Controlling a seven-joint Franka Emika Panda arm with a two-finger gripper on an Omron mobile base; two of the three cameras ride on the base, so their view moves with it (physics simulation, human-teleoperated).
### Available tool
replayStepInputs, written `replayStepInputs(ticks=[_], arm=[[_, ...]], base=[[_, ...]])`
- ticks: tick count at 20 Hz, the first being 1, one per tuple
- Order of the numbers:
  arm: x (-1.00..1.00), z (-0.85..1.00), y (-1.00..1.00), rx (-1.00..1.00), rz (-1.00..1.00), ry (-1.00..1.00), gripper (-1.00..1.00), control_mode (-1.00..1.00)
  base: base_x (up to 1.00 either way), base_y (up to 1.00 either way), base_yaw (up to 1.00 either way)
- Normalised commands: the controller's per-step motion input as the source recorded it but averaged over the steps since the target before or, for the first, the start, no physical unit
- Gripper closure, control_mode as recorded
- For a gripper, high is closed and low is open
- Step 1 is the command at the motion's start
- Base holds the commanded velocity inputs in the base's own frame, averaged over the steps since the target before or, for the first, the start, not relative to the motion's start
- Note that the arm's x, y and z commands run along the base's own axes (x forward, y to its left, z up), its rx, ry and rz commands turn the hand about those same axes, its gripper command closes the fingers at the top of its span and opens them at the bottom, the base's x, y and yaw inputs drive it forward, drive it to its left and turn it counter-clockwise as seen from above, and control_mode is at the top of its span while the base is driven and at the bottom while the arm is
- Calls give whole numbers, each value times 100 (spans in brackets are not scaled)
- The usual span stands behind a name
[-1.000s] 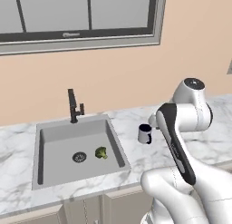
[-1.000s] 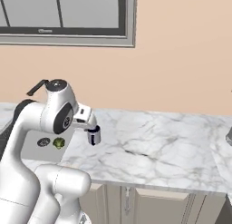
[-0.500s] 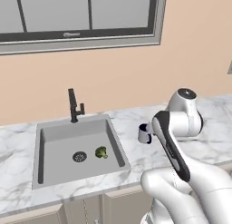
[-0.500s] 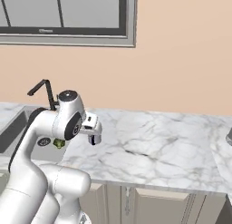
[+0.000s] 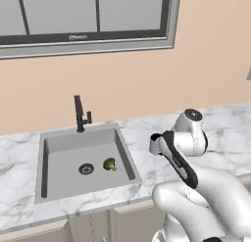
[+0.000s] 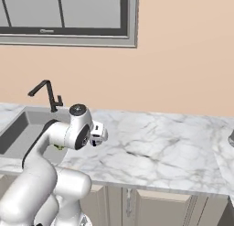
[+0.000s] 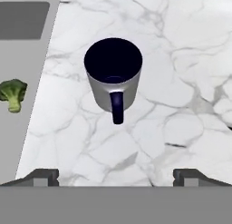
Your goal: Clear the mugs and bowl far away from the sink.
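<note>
A grey mug (image 7: 113, 75) with a dark blue inside and a dark handle stands upright on the marble counter, right of the sink (image 5: 83, 162). Its handle points toward the hand. My gripper (image 7: 116, 177) hangs above it, open, with nothing between the fingertips (image 7: 43, 175). In the right base view the hand (image 6: 98, 133) sits low over the counter beside the basin and covers the mug. The bowl is out of view.
A dark faucet (image 5: 80, 113) rises behind the basin, and a piece of broccoli (image 5: 109, 163) lies by the drain. Marble counter (image 6: 164, 147) stretches right of the hand. A small dark grey thing (image 6: 231, 138) is cut off at its right edge.
The arm has folded down and the hand has swung over the mug, which showed beside the arm in the earlier base views and is now covered. The jaws stay open.
</note>
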Motion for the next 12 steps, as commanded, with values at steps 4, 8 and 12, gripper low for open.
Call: replayStepInputs(ticks=[4,8,12], arm=[[61,-26,0,0,2,0,-100,-100],[51,-21,0,0,0,0,-100,-100],[36,-32,0,0,0,1,-100,-100]], base=[[0,0,0],[0,0,0],[0,0,0]])
